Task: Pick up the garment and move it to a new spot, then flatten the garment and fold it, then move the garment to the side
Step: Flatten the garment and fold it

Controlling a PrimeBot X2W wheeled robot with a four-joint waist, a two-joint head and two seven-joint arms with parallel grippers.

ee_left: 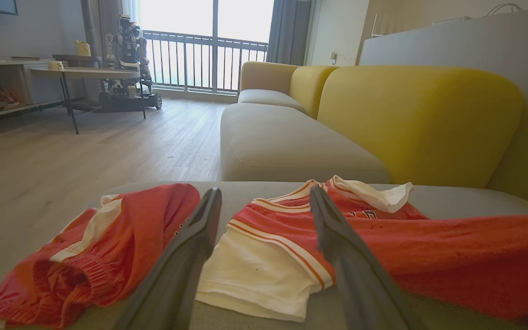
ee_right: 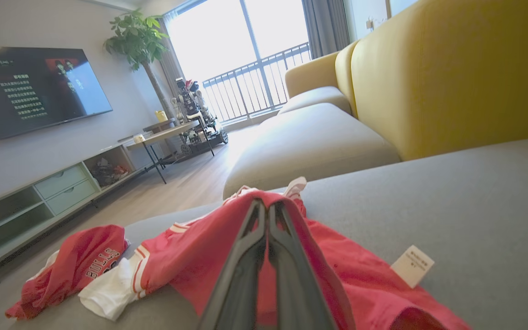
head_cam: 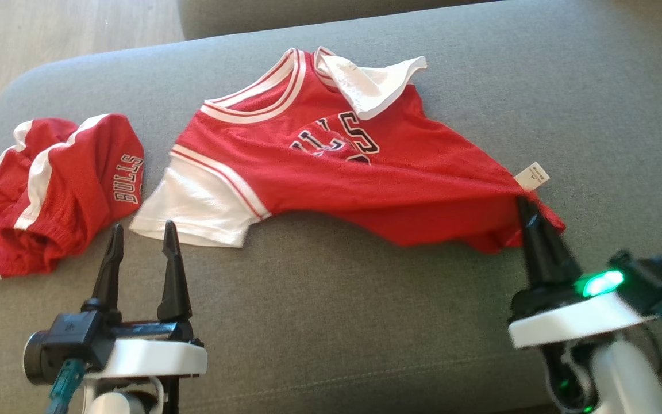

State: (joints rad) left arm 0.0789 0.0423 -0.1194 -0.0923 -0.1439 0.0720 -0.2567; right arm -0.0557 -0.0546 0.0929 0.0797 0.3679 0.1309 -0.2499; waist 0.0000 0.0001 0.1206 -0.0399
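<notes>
Right pincer [head_cam: 524, 202] in the head view is squeezed together on the lower hem of the red jersey [head_cam: 337, 167], just under the white tag [head_cam: 532, 175], and the cloth bunches up toward the tips. That arm comes in from the lower right, fingers pointing up and a bit left, with a green light on the wrist. Left pincer [head_cam: 142, 229] sits lower left with its fingers apart and nothing between them, tips just short of the jersey's white sleeve. Jersey lies spread across the grey sofa cushion [head_cam: 337, 322], with a white flap folded over by the collar. Red shorts [head_cam: 61, 184] sit crumpled just beside it on the left.

Left wrist view: left pincer [ee_left: 264, 190] is spread wide, well above the cushion. The white sleeve lies beyond the fingers, the shorts [ee_left: 122, 238] are off to the left, and a yellow backrest [ee_left: 420, 119] is behind.

Right wrist view: right pincer [ee_right: 266, 206] is pressed tight together with red cloth humped around the tips, and the tag [ee_right: 411, 266] lies to the right.
</notes>
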